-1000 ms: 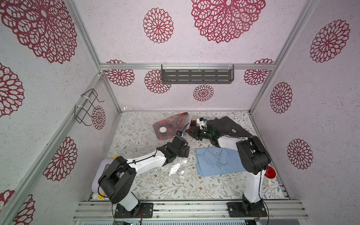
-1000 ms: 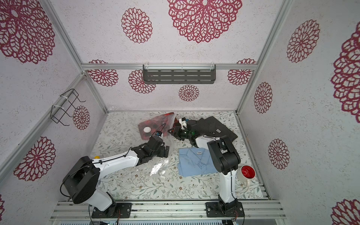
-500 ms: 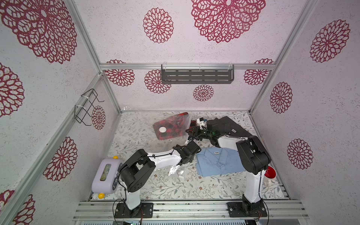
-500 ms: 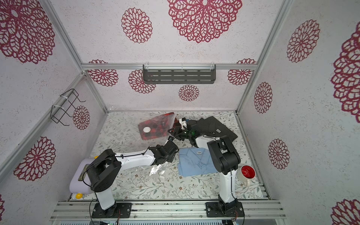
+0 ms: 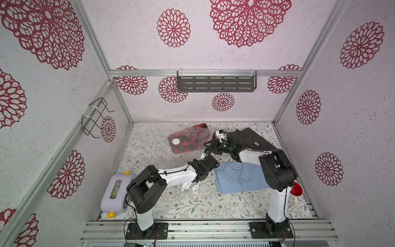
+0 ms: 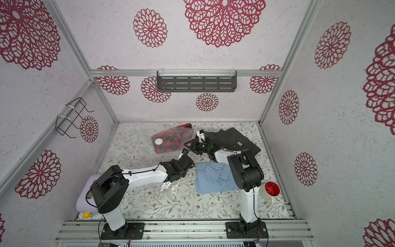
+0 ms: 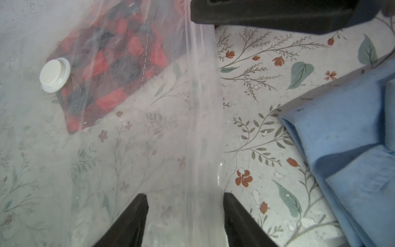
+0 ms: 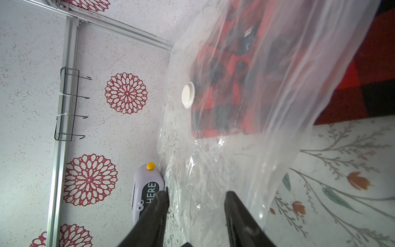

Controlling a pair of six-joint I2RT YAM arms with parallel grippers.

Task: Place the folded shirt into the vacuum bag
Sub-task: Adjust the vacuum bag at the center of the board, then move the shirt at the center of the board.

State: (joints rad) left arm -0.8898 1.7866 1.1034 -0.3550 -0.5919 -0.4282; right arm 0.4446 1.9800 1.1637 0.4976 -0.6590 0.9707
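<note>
The vacuum bag (image 5: 185,149) lies at the back of the table, clear and crinkly. It has a round white valve (image 7: 55,74) and holds a red plaid shirt (image 5: 190,142). A folded blue shirt (image 5: 240,178) lies outside it, toward the front right. My left gripper (image 7: 185,195) is open, its jaws straddling the bag's zip edge (image 7: 203,107) next to the blue shirt (image 7: 346,136). My right gripper (image 8: 196,191) is at the bag's raised far corner. Its jaws stand apart with bag film (image 8: 213,171) running between them.
A folded dark shirt (image 5: 248,139) lies at the back right under the right arm. A lilac device (image 5: 115,192) sits at the front left and a red mug (image 5: 297,190) at the front right. A wire rack (image 5: 96,117) and a grey shelf (image 5: 215,83) hang on the walls.
My left arm has turned and dipped a little at the bag's edge beside the blue shirt, and its jaws have narrowed. The right arm has stayed put.
</note>
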